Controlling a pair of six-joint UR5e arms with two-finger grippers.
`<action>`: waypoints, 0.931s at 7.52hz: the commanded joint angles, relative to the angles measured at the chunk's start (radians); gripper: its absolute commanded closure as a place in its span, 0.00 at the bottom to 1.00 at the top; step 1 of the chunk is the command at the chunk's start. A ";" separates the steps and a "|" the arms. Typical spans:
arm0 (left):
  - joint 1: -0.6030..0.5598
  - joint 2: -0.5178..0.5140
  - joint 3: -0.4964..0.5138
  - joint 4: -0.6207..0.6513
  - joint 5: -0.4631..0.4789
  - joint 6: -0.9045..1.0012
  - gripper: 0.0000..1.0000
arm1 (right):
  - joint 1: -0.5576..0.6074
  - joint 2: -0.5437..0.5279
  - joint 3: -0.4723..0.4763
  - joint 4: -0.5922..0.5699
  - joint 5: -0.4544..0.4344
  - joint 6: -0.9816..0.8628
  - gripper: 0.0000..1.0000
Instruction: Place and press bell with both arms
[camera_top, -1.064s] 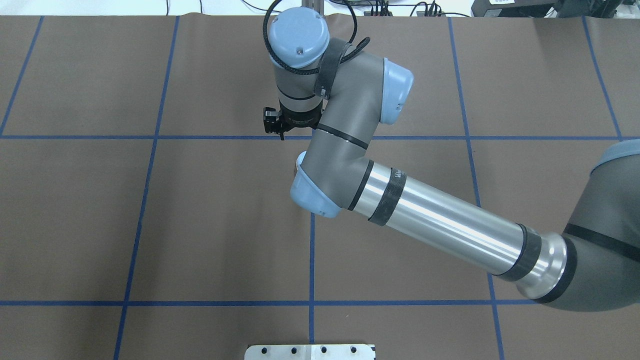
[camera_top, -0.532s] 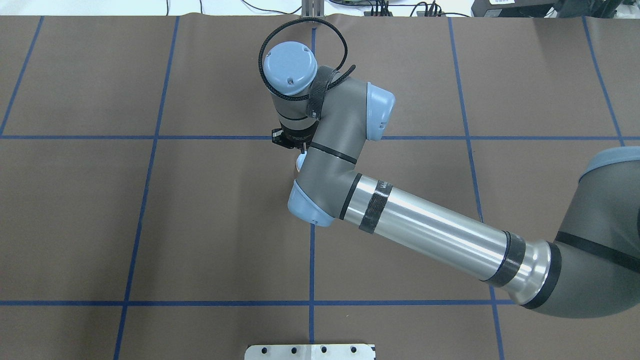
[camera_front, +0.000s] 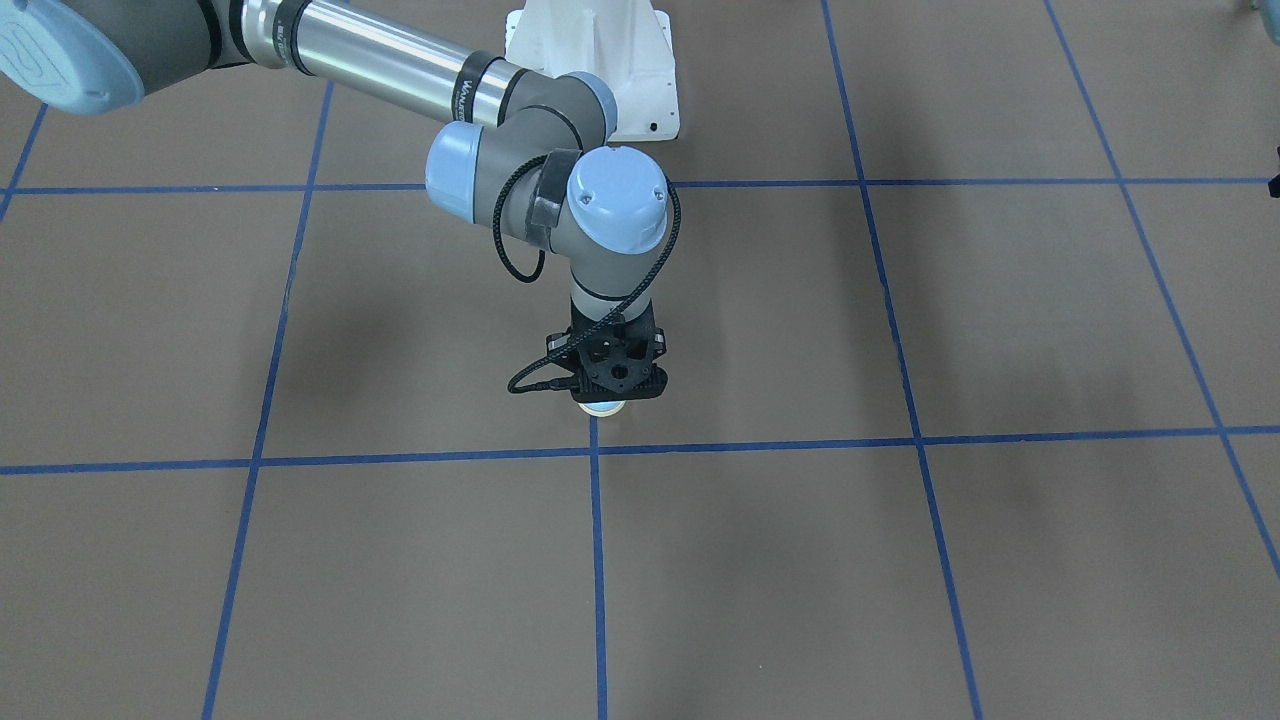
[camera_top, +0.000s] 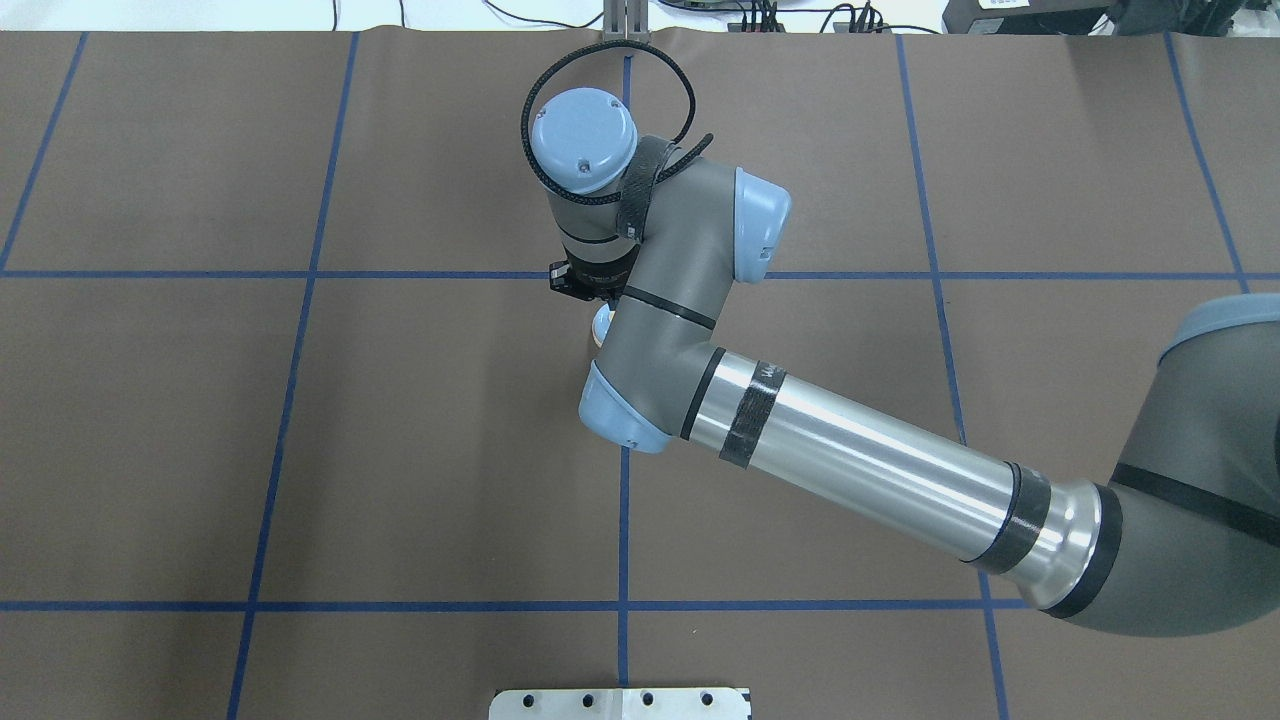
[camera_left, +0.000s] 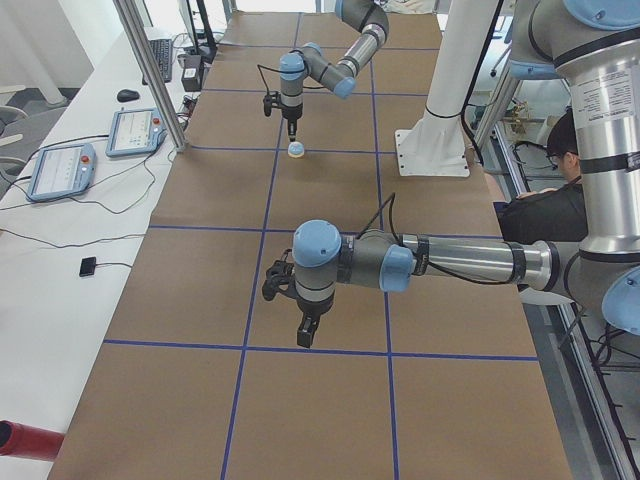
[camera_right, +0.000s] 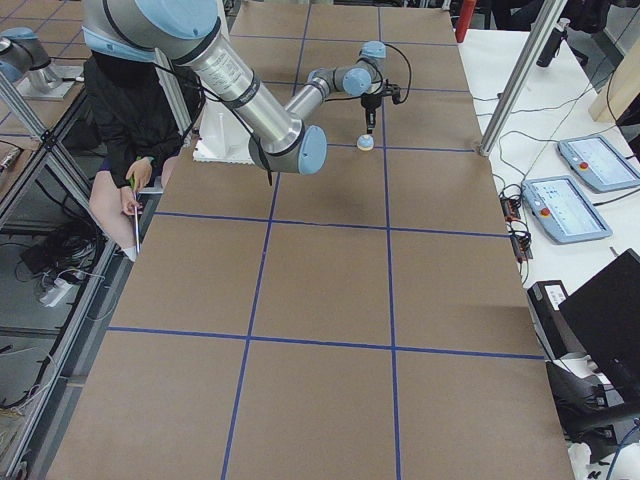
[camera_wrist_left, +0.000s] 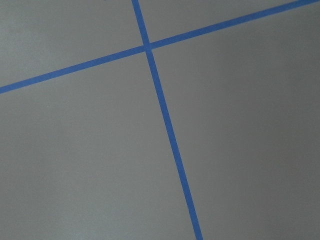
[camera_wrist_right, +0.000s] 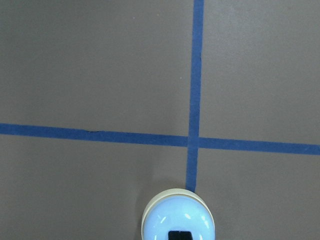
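Brown paper (camera_top: 400, 450) gridded with blue tape (camera_top: 200, 274); right gripper (camera_front: 608, 390), fingers together, atop bell (camera_wrist_right: 178, 220) at crossing's six o'clock; left gripper (camera_left: 303, 335): can't tell.

Only illegible white lettering on the right arm's (camera_front: 380, 50) black strap (camera_front: 470, 91)

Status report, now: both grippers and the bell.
Right gripper looks shut, tip on top of the bell. Left gripper far off over the table, state unclear. Bell upright by a tape crossing. Nothing seen blocking.
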 joint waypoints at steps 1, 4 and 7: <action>0.000 0.000 0.000 0.002 0.000 -0.001 0.00 | -0.003 -0.005 -0.005 0.001 0.003 0.001 1.00; 0.000 0.000 0.000 0.002 -0.001 -0.001 0.00 | -0.016 -0.006 -0.012 0.004 0.003 0.002 1.00; 0.000 0.000 0.000 0.002 0.000 -0.001 0.00 | -0.019 -0.006 -0.015 0.004 0.003 0.002 1.00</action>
